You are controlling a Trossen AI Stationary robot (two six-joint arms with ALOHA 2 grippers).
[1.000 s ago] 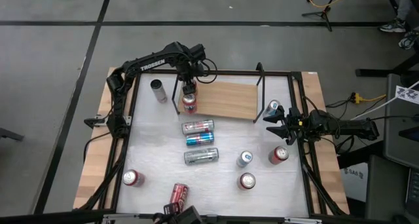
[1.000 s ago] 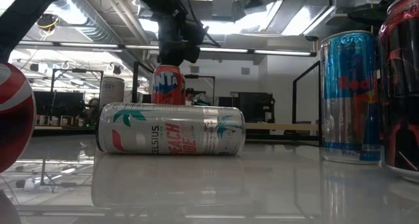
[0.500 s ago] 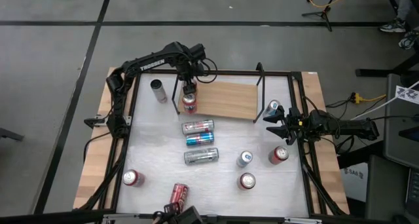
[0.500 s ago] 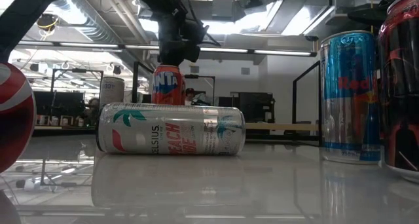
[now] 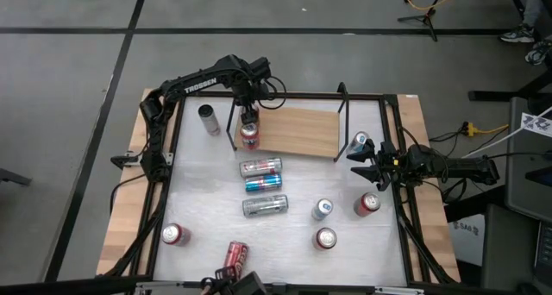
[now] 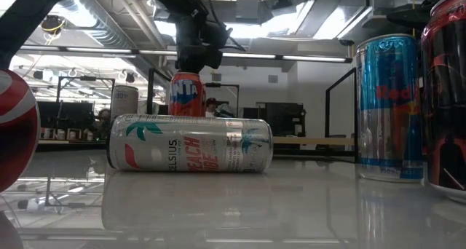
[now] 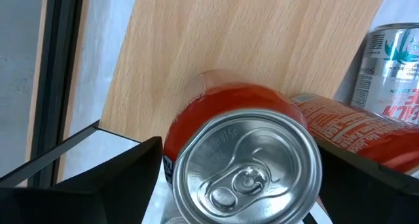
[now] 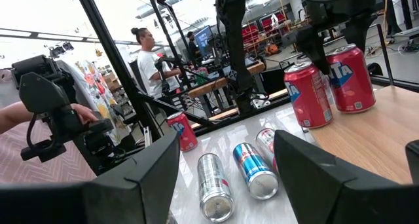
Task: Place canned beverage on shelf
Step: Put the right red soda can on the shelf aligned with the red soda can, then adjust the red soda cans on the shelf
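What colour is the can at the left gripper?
Red can with a silver top, clearest in left wrist view.

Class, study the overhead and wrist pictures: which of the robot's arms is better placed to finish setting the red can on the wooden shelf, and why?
The left. Its gripper is over the shelf's left end, fingers on either side of the upright red can standing on the board. The right gripper waits at the table's right edge, open and empty.

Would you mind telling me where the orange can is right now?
In the high view, the orange can stands upright at the shelf's left end, by the black bracket, with the left hand around its top.
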